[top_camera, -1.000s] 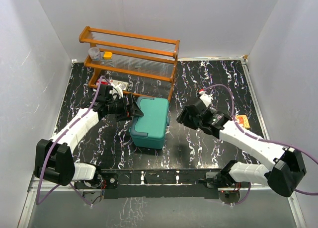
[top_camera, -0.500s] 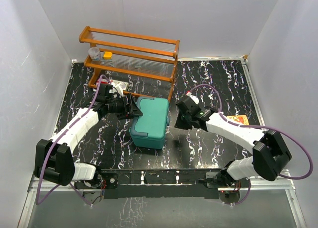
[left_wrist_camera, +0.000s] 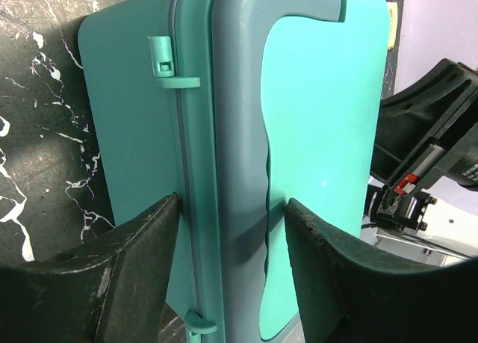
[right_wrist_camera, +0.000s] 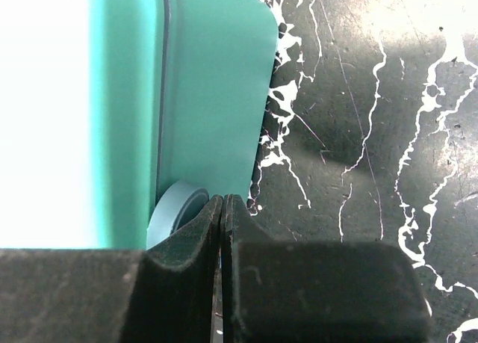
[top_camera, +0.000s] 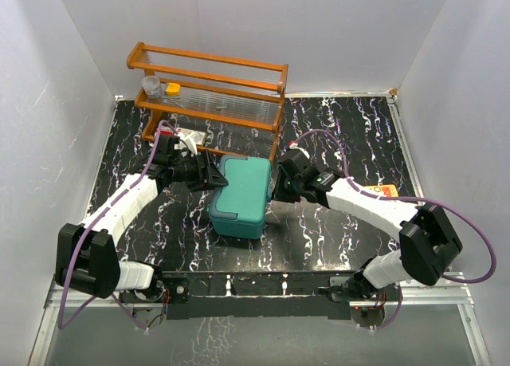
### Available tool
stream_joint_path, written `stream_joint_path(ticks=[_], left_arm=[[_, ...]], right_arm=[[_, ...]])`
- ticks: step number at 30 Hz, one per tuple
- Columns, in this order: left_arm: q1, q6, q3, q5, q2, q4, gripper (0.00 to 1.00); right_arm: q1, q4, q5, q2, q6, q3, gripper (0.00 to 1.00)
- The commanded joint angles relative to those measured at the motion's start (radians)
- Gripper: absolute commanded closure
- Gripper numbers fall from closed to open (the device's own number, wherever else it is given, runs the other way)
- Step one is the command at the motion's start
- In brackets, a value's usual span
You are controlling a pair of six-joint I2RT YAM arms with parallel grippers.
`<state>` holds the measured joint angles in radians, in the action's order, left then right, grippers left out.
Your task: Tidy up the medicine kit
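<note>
While the left claw [left_wrist_camera: 224, 231] straddles the closed medicine kit [top_camera: 241, 195] with fingers spread, the kit sits between them. The right claw [right_wrist_camera: 222, 208] is clenched on nothing, its tips just beside the kit's side on the bench [top_camera: 335, 230].

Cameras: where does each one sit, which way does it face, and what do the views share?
Top external: above and behind the bases, looking down at the table, box, wooden rack; both arms show.
Left wrist: behind open left gripper, looking along its fingers straddling the box.
Right wrist: behind shut right gripper, facing the box's side and table.
Shared: all three see the box.
</note>
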<state>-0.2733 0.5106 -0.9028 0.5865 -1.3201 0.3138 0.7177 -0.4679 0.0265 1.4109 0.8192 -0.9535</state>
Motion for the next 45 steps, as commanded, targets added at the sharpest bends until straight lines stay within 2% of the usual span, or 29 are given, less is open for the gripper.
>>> stream_joint_path(ticks=[1, 14, 20, 24, 27, 30, 35, 38, 41, 45], left_arm=[[-0.002, -0.02, 0.045, -0.022, -0.016, 0.036, 0.46], [-0.003, 0.003, 0.084, 0.022, -0.025, -0.008, 0.5], [-0.005, 0.024, 0.086, 0.019, -0.03, -0.022, 0.5], [-0.006, 0.05, 0.076, -0.04, -0.02, -0.029, 0.46], [-0.005, 0.013, 0.003, -0.149, -0.015, 0.063, 0.32], [-0.005, -0.02, -0.066, -0.235, 0.015, 0.138, 0.24], [-0.003, -0.049, -0.168, -0.341, 0.083, 0.231, 0.15], [-0.003, -0.044, -0.215, -0.406, 0.149, 0.282, 0.09], [-0.004, -0.024, -0.218, -0.436, 0.247, 0.305, 0.02], [-0.004, -0.009, -0.168, -0.486, 0.422, 0.284, 0.01]], right_arm=[[-0.006, 0.166, -0.034, -0.045, -0.037, 0.008, 1.0], [-0.004, 0.377, -0.16, -0.056, -0.07, 0.074, 1.0], [-0.004, 0.396, -0.178, -0.07, -0.071, 0.076, 1.0], [-0.005, 0.309, -0.083, -0.08, -0.056, 0.069, 1.0], [-0.013, 0.143, 0.052, -0.091, -0.039, 0.05, 0.99], [-0.03, 0.025, 0.171, -0.134, -0.025, 0.06, 0.98], [-0.071, -0.082, 0.263, -0.275, -0.015, 0.093, 0.9], [-0.083, -0.137, 0.306, -0.369, -0.014, 0.072, 0.8], [-0.081, -0.201, 0.376, -0.464, -0.019, 0.034, 0.71], [-0.082, -0.254, 0.481, -0.585, -0.053, -0.003, 0.57]])
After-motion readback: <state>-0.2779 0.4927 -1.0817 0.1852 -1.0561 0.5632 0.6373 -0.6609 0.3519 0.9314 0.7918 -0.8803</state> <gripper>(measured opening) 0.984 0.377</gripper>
